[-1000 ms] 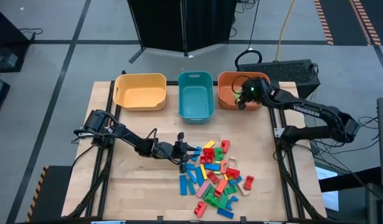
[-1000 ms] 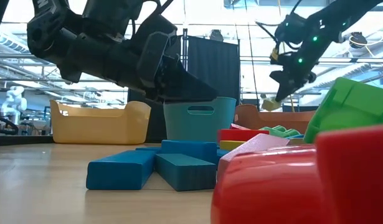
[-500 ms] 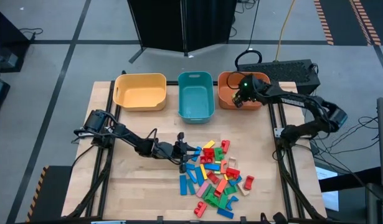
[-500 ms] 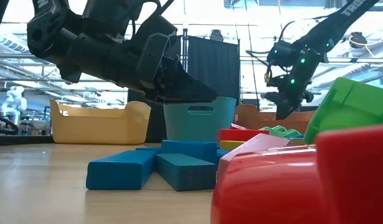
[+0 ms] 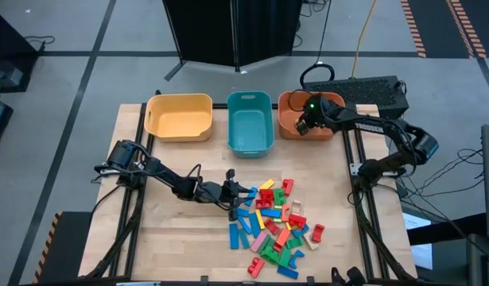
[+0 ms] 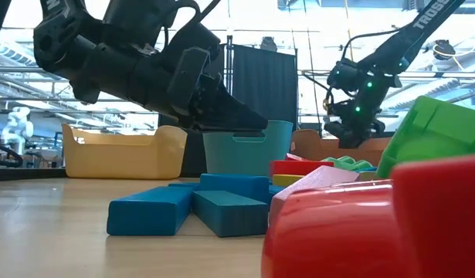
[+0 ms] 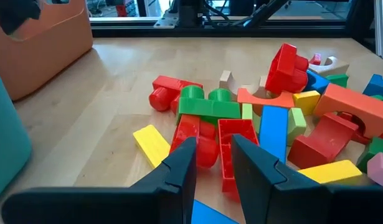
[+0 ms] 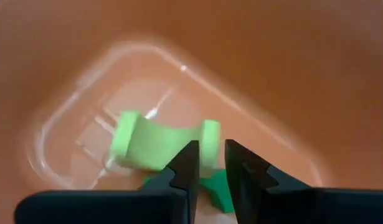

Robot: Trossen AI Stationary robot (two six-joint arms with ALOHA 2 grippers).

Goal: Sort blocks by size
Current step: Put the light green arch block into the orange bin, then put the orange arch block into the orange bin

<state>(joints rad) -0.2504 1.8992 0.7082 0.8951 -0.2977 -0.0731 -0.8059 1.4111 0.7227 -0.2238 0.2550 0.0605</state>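
Observation:
The blocks (image 5: 276, 226) lie in a loose pile of many colours on the table's near right part. My left gripper (image 5: 246, 193) hovers low at the pile's left edge, open by a narrow gap and empty; its wrist view (image 7: 213, 146) shows red and green blocks (image 7: 207, 109) just ahead. My right gripper (image 5: 304, 125) is over the orange bin (image 5: 285, 99), open by a narrow gap (image 8: 210, 146) and empty. A light-green arched block (image 8: 154, 143) lies on the bin's floor below it, beside a darker green piece (image 8: 219, 190).
A yellow bin (image 5: 153, 119) and a teal bin (image 5: 250, 98) stand left of the orange one along the table's far edge. Bare wood lies on the table's left part (image 5: 164, 230). In the low view, blue bars (image 6: 183, 208) lie nearest the left gripper.
My right gripper has gone down into the orange bin and a little toward the table's left. The light-green piece that it held at its fingertips a second ago has left the fingers and now lies on the bin's floor.

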